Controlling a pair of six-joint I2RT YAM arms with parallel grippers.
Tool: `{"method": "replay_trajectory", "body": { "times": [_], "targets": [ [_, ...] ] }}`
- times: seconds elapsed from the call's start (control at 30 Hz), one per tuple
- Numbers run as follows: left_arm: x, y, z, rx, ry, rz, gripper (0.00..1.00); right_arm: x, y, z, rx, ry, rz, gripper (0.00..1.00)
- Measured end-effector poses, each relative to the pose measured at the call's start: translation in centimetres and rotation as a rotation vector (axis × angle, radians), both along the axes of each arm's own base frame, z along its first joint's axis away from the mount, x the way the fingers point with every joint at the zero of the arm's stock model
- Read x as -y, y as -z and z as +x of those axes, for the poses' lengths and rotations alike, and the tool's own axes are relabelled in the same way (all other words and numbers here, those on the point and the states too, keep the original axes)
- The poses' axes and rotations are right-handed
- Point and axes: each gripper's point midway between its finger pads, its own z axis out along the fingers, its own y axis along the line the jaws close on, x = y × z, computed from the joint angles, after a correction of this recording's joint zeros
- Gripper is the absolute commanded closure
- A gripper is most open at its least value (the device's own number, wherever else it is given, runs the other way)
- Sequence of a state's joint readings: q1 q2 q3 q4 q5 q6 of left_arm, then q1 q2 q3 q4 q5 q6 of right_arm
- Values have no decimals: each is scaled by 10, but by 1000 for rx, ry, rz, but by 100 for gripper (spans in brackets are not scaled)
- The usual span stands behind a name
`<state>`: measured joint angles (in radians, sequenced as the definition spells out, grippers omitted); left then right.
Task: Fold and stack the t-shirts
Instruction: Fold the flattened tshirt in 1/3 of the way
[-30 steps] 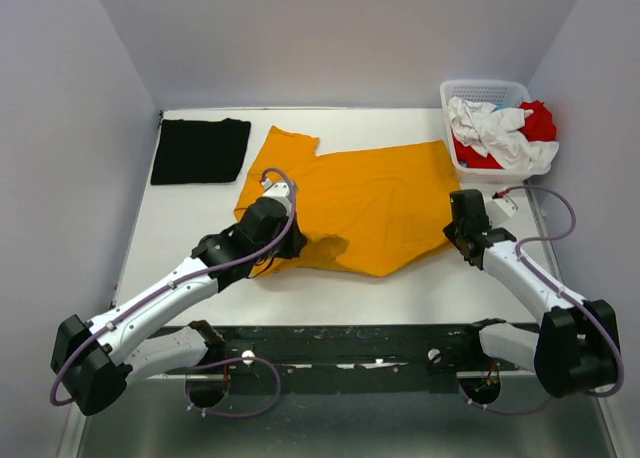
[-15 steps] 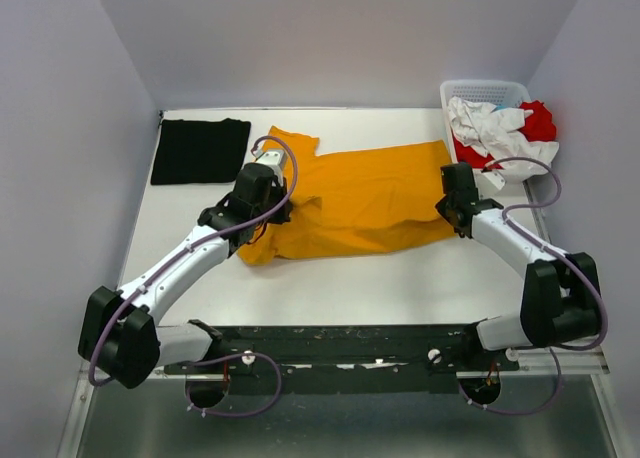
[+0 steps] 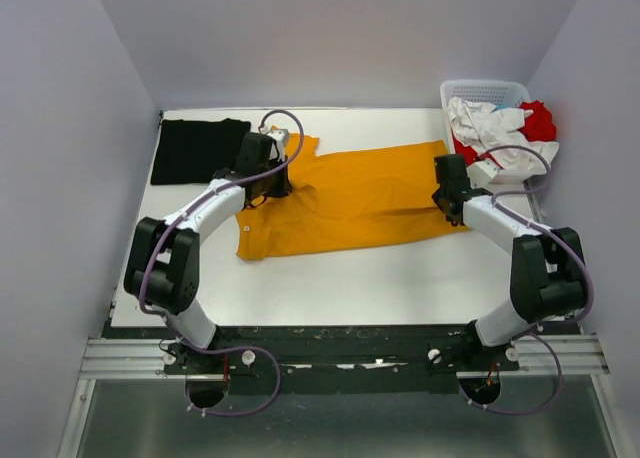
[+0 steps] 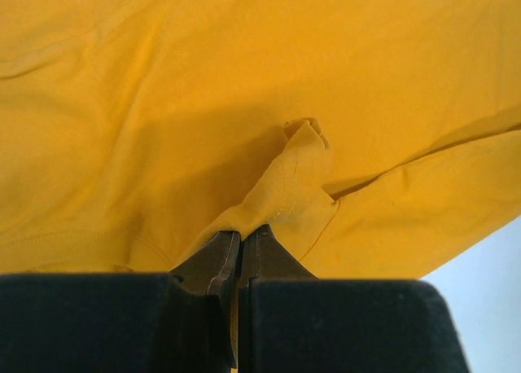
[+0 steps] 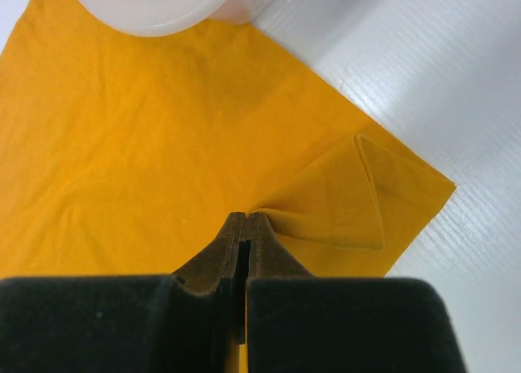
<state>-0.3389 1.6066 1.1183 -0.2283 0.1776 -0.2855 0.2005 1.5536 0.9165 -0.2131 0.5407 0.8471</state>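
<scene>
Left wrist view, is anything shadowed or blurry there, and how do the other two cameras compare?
Left wrist: sharp, with a soft shadow on the mustard shirt left of the fold pinched by the left gripper. Right wrist: evenly lit and sharp; only the white basket at the top edge looks washed out. Top external: diffuse light, faint shadows under the arms, no glare.

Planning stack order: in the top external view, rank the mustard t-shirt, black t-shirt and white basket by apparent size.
1. mustard t-shirt, clearly largest.
2-3. white basket and black t-shirt look about alike; not ranked.
</scene>
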Motion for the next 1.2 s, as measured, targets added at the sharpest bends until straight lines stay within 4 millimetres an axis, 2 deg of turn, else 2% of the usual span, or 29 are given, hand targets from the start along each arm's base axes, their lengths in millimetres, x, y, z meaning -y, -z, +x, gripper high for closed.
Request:
{"method": "replay_trajectory", "body": {
  "times": [0.03, 0.07, 0.13, 0.17, 0.2, 0.23, 0.37, 0.53, 0.6, 0.67, 0.7, 0.73, 0.8, 0.83, 0.9, 1.0, 1.1, 1.2],
  "targets": [
    [-1, 3, 5, -11, -3, 1, 100, 1, 1, 1, -1, 4, -9, 91],
    [-1, 7, 10, -22, -5, 1, 89, 3, 1, 2, -5, 5, -19, 78],
    [-1, 14, 19, -49, -9, 1, 55, 4, 1, 7, -5, 5, -37, 57],
    [-3, 18, 22, -66, -19, 0, 42, 5, 0, 9, -5, 5, -43, 48],
    [-7, 22, 24, -84, -30, 3, 6, 5, -3, 13, 0, 0, -54, 41],
    [-9, 24, 24, -95, -39, 2, 2, 5, -2, 16, -4, -1, -57, 34],
    [-21, 20, 27, -121, -81, 15, 1, 3, -15, 25, 15, -15, -63, 19],
    [-18, -10, 37, -74, -101, -18, 2, -8, -34, 24, 50, -91, -29, 9],
    [-14, -17, 26, -68, -97, -64, 2, -17, -41, 19, 67, -144, 2, 0],
    [-9, -21, 0, -75, -87, -123, 2, -29, -43, 10, 80, -214, 40, 0],
    [-6, -23, -2, -74, -87, -144, 2, -35, -40, 5, 81, -250, 54, 0],
    [-1, -19, -23, -90, -77, -172, 1, -44, -36, 0, 80, -292, 67, 0],
    [8, -8, -47, -124, -65, -216, 1, -68, -25, -8, 62, -391, 94, 0],
    [10, -4, -53, -136, -62, -231, 2, -82, -20, -11, 50, -442, 111, 0],
    [15, 21, -72, -213, -68, -251, 1, -112, -7, -13, 27, -539, 139, 0],
    [11, 46, -84, -300, -117, -248, 2, -144, 19, -20, -37, -631, 171, 0],
    [3, 63, -92, -357, -179, -242, 2, -147, 39, -27, -93, -630, 183, 0],
    [-2, 76, -101, -400, -221, -238, 2, -144, 43, -33, -90, -613, 196, 0]
  ]
}}
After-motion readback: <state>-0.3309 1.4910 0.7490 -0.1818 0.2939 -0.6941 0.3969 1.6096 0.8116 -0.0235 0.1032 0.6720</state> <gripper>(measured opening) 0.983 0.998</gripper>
